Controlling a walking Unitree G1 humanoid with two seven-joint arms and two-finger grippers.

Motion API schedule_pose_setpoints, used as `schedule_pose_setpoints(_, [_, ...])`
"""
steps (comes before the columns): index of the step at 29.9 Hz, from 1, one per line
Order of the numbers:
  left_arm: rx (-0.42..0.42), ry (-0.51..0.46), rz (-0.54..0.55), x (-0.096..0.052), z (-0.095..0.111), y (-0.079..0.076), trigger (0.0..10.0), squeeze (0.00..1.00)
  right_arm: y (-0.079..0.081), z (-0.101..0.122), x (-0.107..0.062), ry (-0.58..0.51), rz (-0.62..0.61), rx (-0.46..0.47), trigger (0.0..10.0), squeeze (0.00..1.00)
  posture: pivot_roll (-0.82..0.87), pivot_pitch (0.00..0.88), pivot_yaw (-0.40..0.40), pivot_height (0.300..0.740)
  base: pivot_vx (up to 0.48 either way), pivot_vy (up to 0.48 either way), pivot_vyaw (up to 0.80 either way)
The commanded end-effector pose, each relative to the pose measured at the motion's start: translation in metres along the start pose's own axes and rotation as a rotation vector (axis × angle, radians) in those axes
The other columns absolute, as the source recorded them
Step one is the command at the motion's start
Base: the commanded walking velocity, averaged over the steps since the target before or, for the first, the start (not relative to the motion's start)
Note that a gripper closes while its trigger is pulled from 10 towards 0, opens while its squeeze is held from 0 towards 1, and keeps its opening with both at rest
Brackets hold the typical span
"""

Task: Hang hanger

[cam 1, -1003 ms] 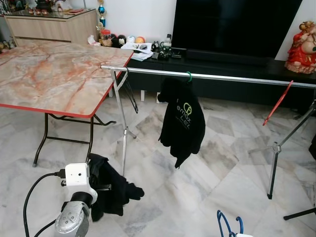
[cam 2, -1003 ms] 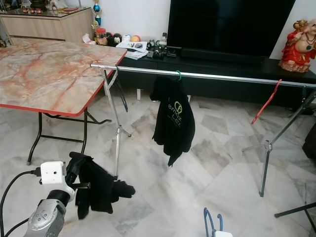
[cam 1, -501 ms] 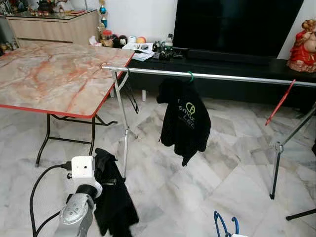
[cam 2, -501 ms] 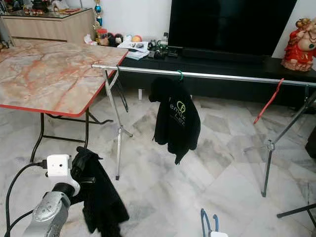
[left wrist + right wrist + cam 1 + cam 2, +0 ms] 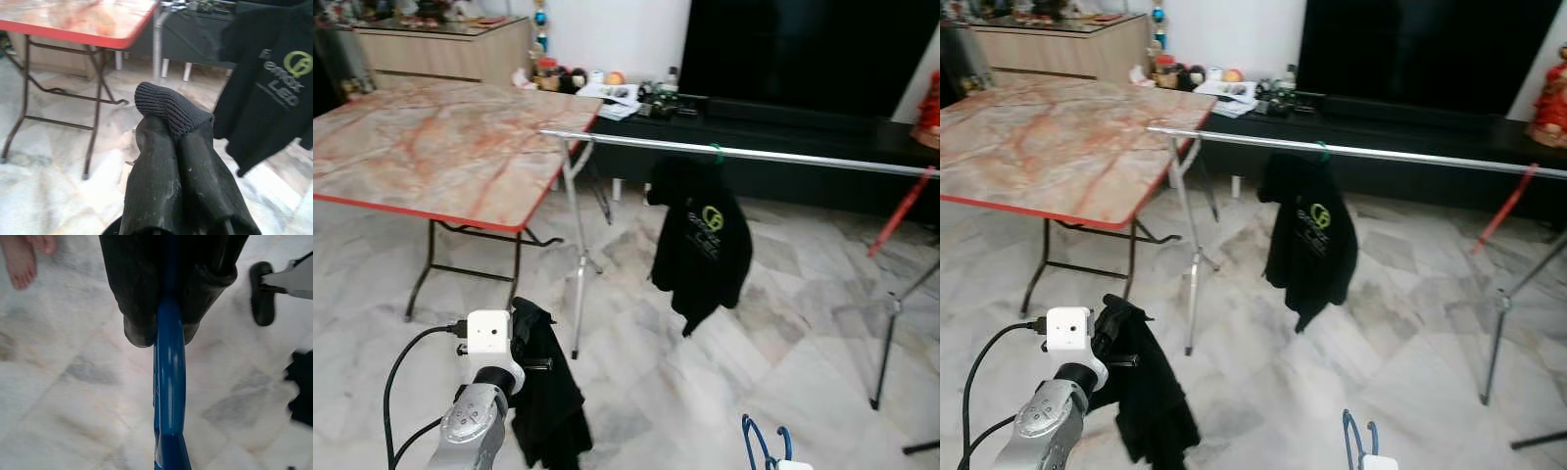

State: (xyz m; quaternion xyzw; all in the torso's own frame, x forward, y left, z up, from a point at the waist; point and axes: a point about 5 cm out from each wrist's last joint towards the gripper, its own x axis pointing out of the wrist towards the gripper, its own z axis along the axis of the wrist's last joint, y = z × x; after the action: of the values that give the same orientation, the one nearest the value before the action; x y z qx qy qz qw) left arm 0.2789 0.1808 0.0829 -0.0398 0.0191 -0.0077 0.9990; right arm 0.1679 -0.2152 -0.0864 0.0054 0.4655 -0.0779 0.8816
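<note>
Left gripper (image 5: pixel 178 127): fingers pressed together on a black garment (image 5: pixel 548 401), at 7 o'clock.
Right gripper (image 5: pixel 164 320): fingers clamped on the blue hanger (image 5: pixel 169 382), at 5 o'clock.
Rail (image 5: pixel 744 152): at 12 o'clock, holding a black jacket (image 5: pixel 700 240).

Readable on the chest of the black hooded jacket (image 5: pixel 266 93) hanging from the long silver metal rail (image 5: pixel 734 152): a yellow-green round emblem with grey lettering beneath, roughly "emax" over "LED", first letters partly lost in folds and blur. Same print visible as a small green mark on that jacket from the head views, too small there to spell out. No other legible writing, number or sign anywhere, including on the papers lying on the low black TV console (image 5: pixel 783 117).
</note>
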Motion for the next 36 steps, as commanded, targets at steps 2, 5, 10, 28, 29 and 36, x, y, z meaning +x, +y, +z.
schedule_pose_setpoints(2, [0.007, -0.039, -0.009, 0.003, 0.012, -0.001, 10.0, 0.00, 0.003, 0.004, 0.001, -0.011, 0.011, -0.002, 10.0, 0.00, 0.16, 0.008, -0.020, 0.740, 0.000, 0.480, 0.00])
schedule_pose_setpoints(5, [0.009, -0.036, -0.012, 0.003, 0.011, -0.001, 10.0, 0.00, 0.006, 0.004, 0.001, -0.009, 0.017, -0.012, 10.0, 0.00, 0.16, 0.009, -0.020, 0.740, 0.000, 0.480, 0.00])
schedule_pose_setpoints(10, [0.008, -0.035, -0.014, 0.003, 0.012, -0.001, 10.0, 0.00, 0.010, 0.001, 0.000, -0.009, 0.029, -0.007, 10.0, 0.00, 0.17, 0.010, -0.019, 0.740, 0.000, 0.480, 0.00])
schedule_pose_setpoints(28, [-0.003, -0.037, -0.024, 0.004, 0.014, -0.003, 10.0, 0.00, 0.015, 0.002, 0.001, -0.016, 0.033, -0.012, 10.0, 0.00, 0.17, 0.007, -0.023, 0.740, 0.000, 0.480, 0.00])
schedule_pose_setpoints(29, [-0.003, -0.037, -0.024, 0.004, 0.014, -0.003, 10.0, 0.00, 0.015, 0.002, 0.001, -0.016, 0.033, -0.013, 10.0, 0.00, 0.17, 0.007, -0.023, 0.740, 0.000, 0.480, 0.00])
schedule_pose_setpoints(36, [-0.004, -0.037, -0.023, 0.003, 0.015, -0.003, 10.0, 0.00, 0.014, 0.002, 0.001, -0.017, 0.035, -0.015, 10.0, 0.00, 0.17, 0.008, -0.023, 0.740, 0.000, 0.480, 0.00])
